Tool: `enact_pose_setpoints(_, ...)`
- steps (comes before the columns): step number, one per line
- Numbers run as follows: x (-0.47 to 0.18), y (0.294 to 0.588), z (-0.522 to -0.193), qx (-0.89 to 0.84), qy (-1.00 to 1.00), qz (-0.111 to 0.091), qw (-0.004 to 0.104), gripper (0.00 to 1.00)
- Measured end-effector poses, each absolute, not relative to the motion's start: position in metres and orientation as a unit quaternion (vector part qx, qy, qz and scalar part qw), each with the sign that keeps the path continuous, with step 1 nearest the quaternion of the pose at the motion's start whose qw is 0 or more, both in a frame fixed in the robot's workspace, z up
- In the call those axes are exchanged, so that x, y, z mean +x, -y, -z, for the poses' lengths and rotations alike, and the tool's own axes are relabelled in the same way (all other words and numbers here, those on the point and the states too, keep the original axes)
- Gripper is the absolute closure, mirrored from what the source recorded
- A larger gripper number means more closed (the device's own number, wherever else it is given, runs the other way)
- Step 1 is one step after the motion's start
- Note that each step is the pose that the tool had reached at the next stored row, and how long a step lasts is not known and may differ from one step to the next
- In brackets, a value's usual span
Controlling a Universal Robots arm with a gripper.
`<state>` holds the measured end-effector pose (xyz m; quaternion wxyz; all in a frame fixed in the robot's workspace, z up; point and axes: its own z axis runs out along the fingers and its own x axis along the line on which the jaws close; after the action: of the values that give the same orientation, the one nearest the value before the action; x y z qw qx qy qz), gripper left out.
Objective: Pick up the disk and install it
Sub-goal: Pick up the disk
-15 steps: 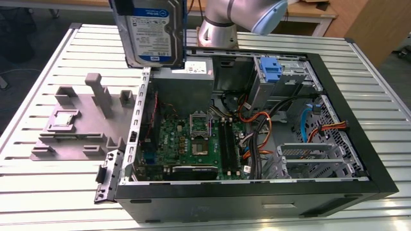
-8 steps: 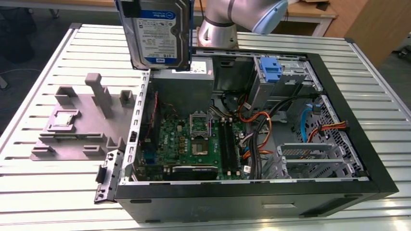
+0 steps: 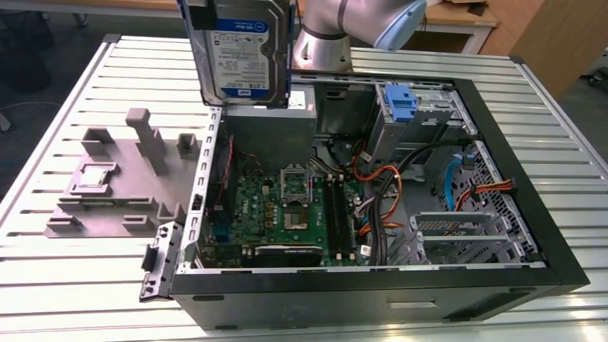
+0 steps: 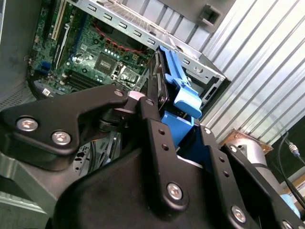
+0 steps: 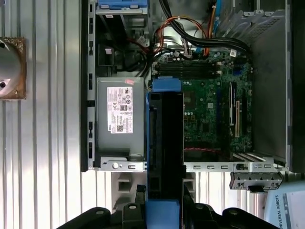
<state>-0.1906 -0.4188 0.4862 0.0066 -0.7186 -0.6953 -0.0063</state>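
Note:
The disk [image 3: 239,53], a silver hard drive with a white-and-blue label and blue rails, hangs upright above the back left corner of the open computer case [image 3: 532,235] in the exterior view. In the first wrist view the disk [image 5: 164,143] appears edge-on over the case, between the motherboard and the grey box. My gripper [image 4: 143,102] is shut on the disk [image 4: 174,88], with its black fingers [image 4: 155,129] clamped on the flat sides. In the first wrist view the gripper [image 5: 164,210] sits at the disk's near end.
The case lies on its side on a slatted metal table [image 3: 76,285]. Inside are a green motherboard [image 3: 285,210], cables [image 3: 380,185], a blue latch piece [image 3: 401,107] at the drive cage, and a grey box with a white sticker [image 5: 119,117]. A grey fixture [image 3: 124,178] stands to the exterior view's left.

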Motion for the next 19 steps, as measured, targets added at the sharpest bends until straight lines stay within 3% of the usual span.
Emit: enact_pose_setpoints(19, -0.151, 0.419, -0.486, -0.73, 0.683, 0.006, 0.006, 0.63)
